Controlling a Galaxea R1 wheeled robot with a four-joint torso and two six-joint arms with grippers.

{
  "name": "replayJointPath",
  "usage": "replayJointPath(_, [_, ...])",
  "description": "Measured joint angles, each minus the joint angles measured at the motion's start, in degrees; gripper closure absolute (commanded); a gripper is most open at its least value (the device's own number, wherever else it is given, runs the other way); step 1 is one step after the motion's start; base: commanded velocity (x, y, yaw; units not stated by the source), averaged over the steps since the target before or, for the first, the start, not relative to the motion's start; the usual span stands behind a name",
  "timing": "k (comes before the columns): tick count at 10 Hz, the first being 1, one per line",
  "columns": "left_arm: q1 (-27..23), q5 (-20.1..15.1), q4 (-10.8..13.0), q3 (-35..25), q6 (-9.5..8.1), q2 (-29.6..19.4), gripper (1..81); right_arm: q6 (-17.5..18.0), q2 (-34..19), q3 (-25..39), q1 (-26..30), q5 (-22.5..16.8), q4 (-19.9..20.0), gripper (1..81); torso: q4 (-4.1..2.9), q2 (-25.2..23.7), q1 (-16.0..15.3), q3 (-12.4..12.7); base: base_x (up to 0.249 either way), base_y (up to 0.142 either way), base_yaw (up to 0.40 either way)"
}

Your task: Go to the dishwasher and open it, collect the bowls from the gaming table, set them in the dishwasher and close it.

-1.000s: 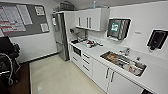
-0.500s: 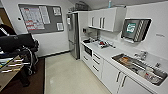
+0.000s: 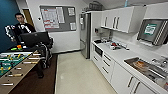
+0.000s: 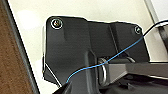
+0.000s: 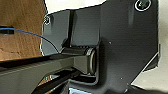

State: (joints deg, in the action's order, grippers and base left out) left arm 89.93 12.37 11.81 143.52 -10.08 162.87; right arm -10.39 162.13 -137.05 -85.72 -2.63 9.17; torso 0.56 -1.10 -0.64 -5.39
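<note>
A strip of pale smooth floor (image 3: pixel 75 75) is seen running ahead between two edges: on the right, the fronts of the white under-counter cabinets (image 3: pixel 107 66); on the left, the border of a dark brown carpet (image 3: pixel 47 82). The strip is closed at its far end by a tall grey steel fridge (image 3: pixel 85 35) and a white wall bearing a grey noticeboard (image 3: pixel 58 18).

On the carpet, a wood-sided table-football table with a green field (image 3: pixel 15 67) is set with its rod handles projecting towards the open floor. Behind it, a dark office chair (image 3: pixel 37 40) and a person in dark clothes (image 3: pixel 21 27) are seen.

A dark-fronted under-counter appliance (image 3: pixel 98 50), apparently the dishwasher, is built into the cabinet run just beside the fridge, its front closed flush.

A stainless-steel sink (image 3: pixel 130 60) is sunk into the white countertop (image 3: pixel 117 53) near the camera; a round orange-brown item (image 3: pixel 140 64) is lying in it, too blurred to be identified.

Whether either claw is released or clenched cannot be told from the wrist views.
</note>
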Motion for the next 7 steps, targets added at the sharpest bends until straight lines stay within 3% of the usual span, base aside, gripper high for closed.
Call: replayJointPath(7, [0.0, -0.2, 0.0, 0.0, 0.0, 0.0, 1.0, -0.3, 0.8, -1.1, 0.0, 0.1, -0.1, 1.0, 0.0, 0.0, 0.0, 0.0, 0.0, 0.0, 0.347])
